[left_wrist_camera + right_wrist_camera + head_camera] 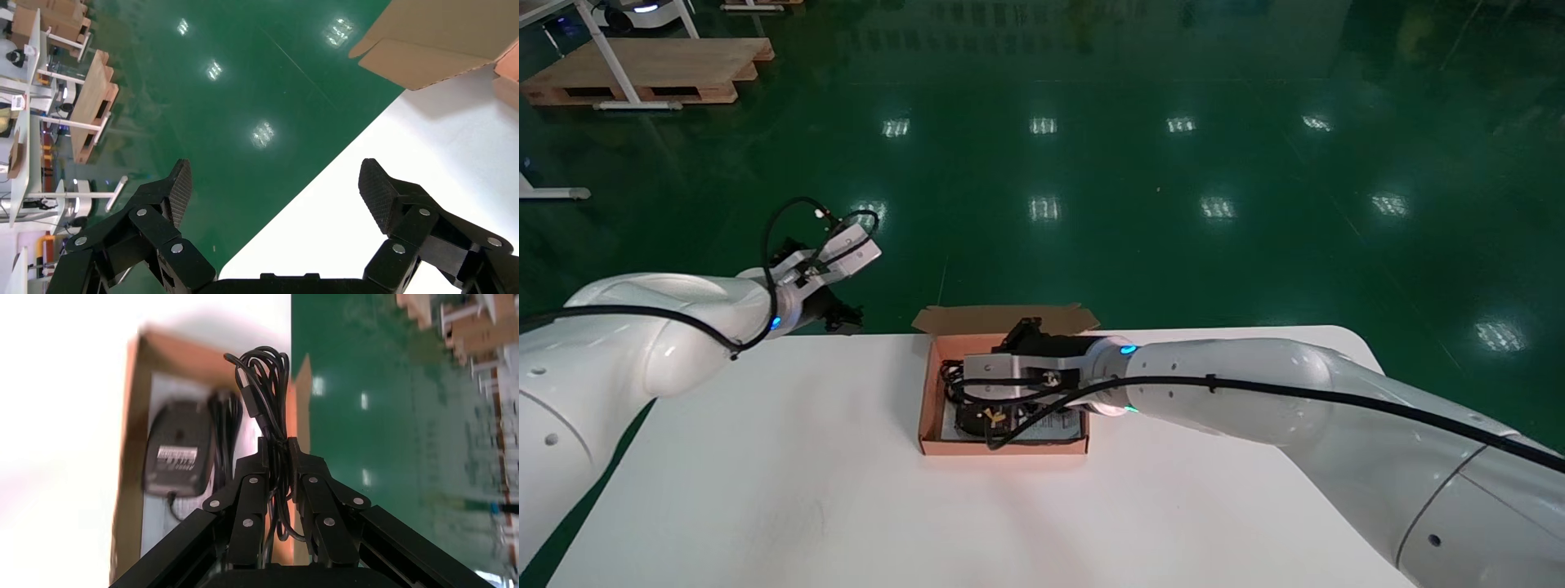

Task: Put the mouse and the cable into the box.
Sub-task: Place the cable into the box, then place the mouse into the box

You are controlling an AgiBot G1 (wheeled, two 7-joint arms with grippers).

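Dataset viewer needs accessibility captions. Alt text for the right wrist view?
The right gripper is shut on a coiled black cable, holding it over an open cardboard box on the white table. A black mouse lies in the box, label side up; green floor shows beyond the table edge.

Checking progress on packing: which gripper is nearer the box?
Right. The right gripper hangs over the box, shut on the cable. The left gripper is open at the table's far edge, well to the box's left.
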